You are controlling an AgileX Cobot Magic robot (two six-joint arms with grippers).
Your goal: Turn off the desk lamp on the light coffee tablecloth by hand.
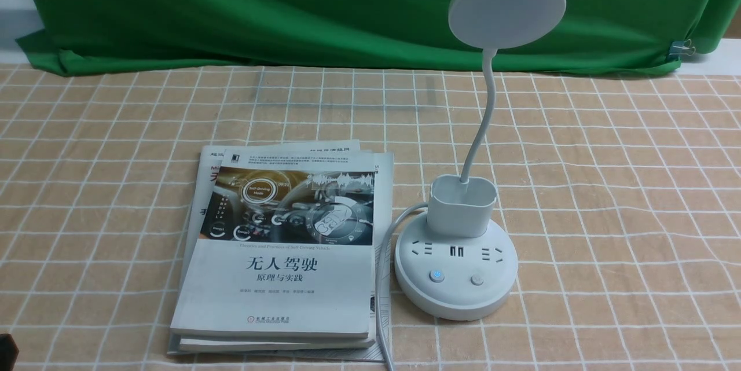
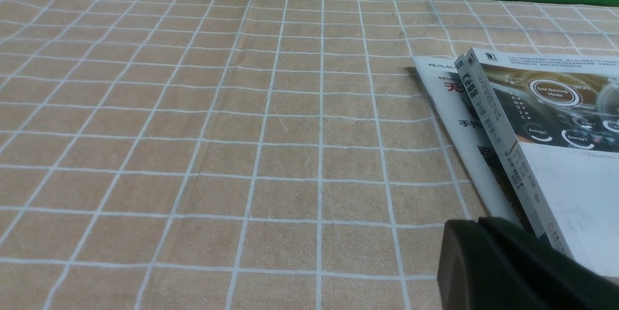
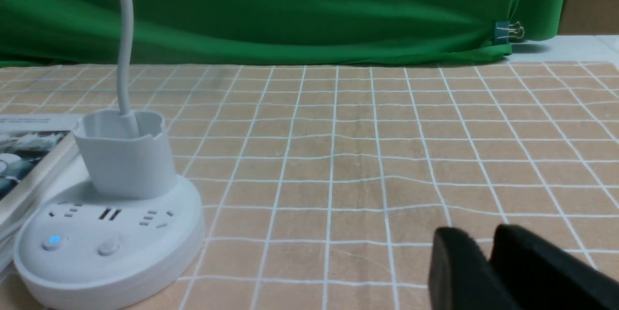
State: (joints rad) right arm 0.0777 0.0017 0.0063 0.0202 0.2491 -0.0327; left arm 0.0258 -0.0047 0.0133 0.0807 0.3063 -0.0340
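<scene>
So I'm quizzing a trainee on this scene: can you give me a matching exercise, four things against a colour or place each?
Things:
1. desk lamp
2. books
3. backdrop cloth
4. binder clip

Descriptions:
a. green
b. stacked left of the lamp base
c. white, one button lit blue
d. at the backdrop's right edge

Pairs: 1-c, 2-b, 3-a, 4-d

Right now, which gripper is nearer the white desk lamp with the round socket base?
Right. The right gripper has the white desk lamp in its wrist view. The left gripper sits beyond the stacked books, with no lamp in its view.
</scene>
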